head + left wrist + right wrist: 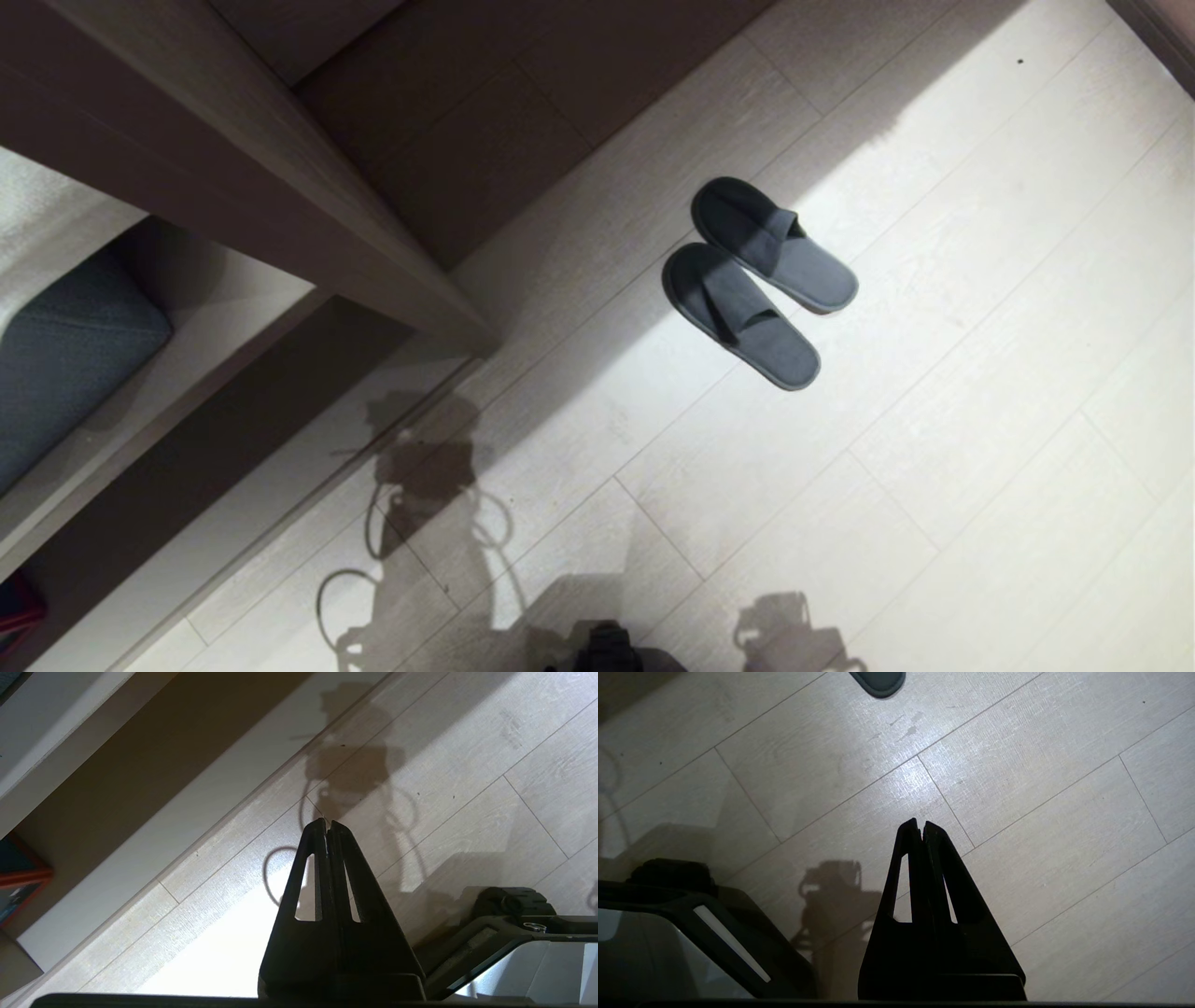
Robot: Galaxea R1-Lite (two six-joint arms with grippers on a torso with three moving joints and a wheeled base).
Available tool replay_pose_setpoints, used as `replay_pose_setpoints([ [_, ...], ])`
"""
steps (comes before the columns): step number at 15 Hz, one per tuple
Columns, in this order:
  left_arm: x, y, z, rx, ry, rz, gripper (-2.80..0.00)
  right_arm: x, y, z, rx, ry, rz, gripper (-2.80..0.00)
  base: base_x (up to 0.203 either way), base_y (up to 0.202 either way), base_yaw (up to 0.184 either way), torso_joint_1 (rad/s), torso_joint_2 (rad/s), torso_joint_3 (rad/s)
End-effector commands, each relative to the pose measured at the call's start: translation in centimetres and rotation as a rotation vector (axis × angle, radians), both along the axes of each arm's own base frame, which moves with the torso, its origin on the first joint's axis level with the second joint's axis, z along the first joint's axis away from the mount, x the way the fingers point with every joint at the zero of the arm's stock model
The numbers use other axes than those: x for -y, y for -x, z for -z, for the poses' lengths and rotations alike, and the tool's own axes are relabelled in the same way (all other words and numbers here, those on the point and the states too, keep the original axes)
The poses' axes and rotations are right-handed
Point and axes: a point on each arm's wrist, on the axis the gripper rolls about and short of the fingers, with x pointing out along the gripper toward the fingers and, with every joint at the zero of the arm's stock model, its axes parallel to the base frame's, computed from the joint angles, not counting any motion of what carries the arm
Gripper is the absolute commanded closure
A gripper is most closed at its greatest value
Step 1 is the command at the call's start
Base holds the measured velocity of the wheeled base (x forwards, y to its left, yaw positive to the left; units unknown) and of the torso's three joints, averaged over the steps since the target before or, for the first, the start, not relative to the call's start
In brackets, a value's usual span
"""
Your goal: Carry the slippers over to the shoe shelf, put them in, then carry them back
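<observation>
Two dark grey slippers lie side by side on the pale plank floor in the head view, one farther off and the other nearer, toes pointing toward the taupe furniture. The right wrist view catches only the heel end of one slipper, well ahead of my right gripper. That gripper is shut and empty, hanging above bare floor. My left gripper is also shut and empty over the floor. Neither gripper shows in the head view, only their shadows. The shoe shelf is out of view.
A long taupe wood furniture piece runs diagonally at the left, with a blue-grey cushion beneath it. Along its foot runs a pale board. A red-framed object sits by it. My base is close below the arms.
</observation>
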Motion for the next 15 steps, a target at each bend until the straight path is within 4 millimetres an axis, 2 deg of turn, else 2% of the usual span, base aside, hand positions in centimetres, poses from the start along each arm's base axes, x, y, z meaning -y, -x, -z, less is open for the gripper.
replay_pose_setpoints([
  [1, 0.0, -0.01, -0.01, 0.0, 0.0, 0.0, 0.0, 0.0, -0.03, -0.01, -0.003, 0.002, -0.001, 0.0, 0.0, 0.0, 0.0, 0.0, 0.0, 0.0],
  [7, 0.0, -0.01, -0.01, 0.0, 0.002, -0.002, 0.0, 0.0, -0.03, -0.01, -0.003, 0.007, -0.003, 0.0, 0.0, 0.0, 0.0, 0.002, 0.0, 0.042],
  [15, 0.0, -0.01, -0.01, 0.0, 0.003, 0.0, 0.0, 0.0, -0.03, -0.01, -0.003, 0.004, -0.003, 0.0, 0.0, 0.0, 0.0, 0.002, 0.0, 0.199],
])
